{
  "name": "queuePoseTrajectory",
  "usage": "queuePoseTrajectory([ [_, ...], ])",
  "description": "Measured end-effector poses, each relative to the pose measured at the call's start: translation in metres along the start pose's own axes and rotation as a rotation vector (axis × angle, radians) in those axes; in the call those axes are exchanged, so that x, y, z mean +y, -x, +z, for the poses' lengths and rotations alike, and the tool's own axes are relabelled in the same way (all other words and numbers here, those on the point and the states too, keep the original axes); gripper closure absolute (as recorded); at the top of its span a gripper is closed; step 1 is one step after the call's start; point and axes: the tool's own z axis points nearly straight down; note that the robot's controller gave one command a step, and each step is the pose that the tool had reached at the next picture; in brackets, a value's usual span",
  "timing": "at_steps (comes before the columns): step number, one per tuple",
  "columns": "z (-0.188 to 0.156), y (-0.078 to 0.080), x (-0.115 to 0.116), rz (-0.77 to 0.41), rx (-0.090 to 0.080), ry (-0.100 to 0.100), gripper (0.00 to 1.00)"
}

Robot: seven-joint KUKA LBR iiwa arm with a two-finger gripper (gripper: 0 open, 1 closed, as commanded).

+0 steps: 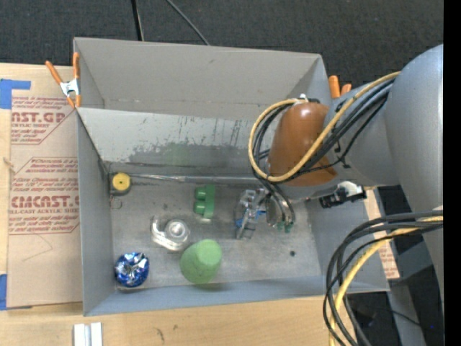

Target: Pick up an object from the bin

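Several loose things dot the bin [180, 78] floor. We see the gripper [248, 218] low at centre right, and we cannot tell its grip. Nearest, just left, lies a green block [204, 201], with a green cup [201, 261] lower left.

Single camera, mounted above the bin [202, 78], looking down at a slight tilt. Whole bin in frame, far and left inner walls exposed. Arm [421, 128] enters from frame right.
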Motion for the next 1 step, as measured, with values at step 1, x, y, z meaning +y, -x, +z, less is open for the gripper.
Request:
queuePoseTrajectory([
  [1, -0.1745, -0.0332, 0.0170, -0.041, -0.006, 0.001, 1.00],
])
